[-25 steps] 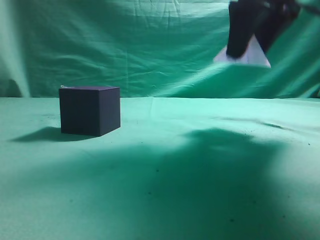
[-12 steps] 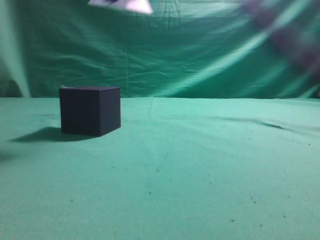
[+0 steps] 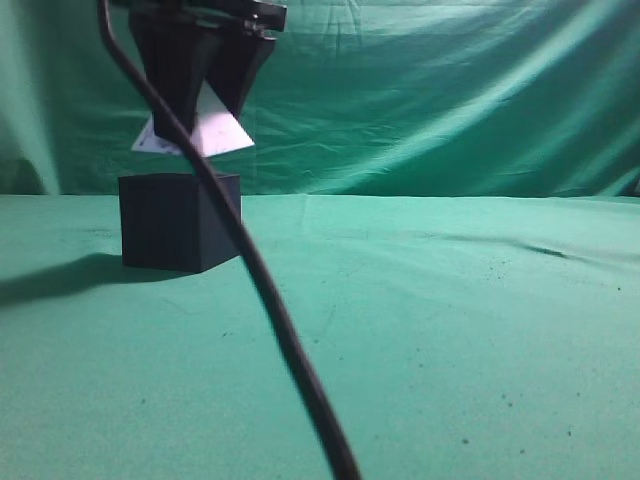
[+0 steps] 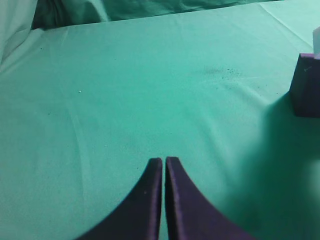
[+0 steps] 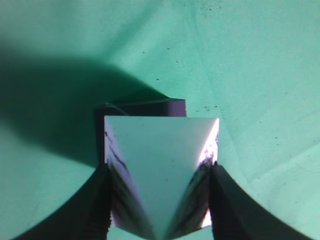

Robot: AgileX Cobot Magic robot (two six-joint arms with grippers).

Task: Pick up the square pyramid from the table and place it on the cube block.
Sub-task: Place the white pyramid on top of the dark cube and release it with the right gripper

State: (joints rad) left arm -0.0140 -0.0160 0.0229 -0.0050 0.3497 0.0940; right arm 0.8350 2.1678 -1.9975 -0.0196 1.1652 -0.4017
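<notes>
My right gripper (image 3: 197, 95) has reached across to the left of the exterior view and is shut on the square pyramid (image 3: 215, 132), holding it just above the cube block (image 3: 180, 221). In the right wrist view the pale, dark-streaked pyramid (image 5: 160, 165) sits between my two fingers (image 5: 92, 205) of the right gripper (image 5: 159, 172), and the dark cube block (image 5: 145, 107) shows right beneath it. My left gripper (image 4: 164, 161) is shut and empty over bare green cloth, with the cube block (image 4: 306, 85) at that view's right edge.
The table (image 3: 420, 320) is covered in wrinkled green cloth with dark specks, and a green backdrop hangs behind. A black cable (image 3: 260, 290) from the right arm crosses the front of the exterior view.
My right gripper carried the pyramid from the upper right across to the left, then lowered it to just above the cube block.
</notes>
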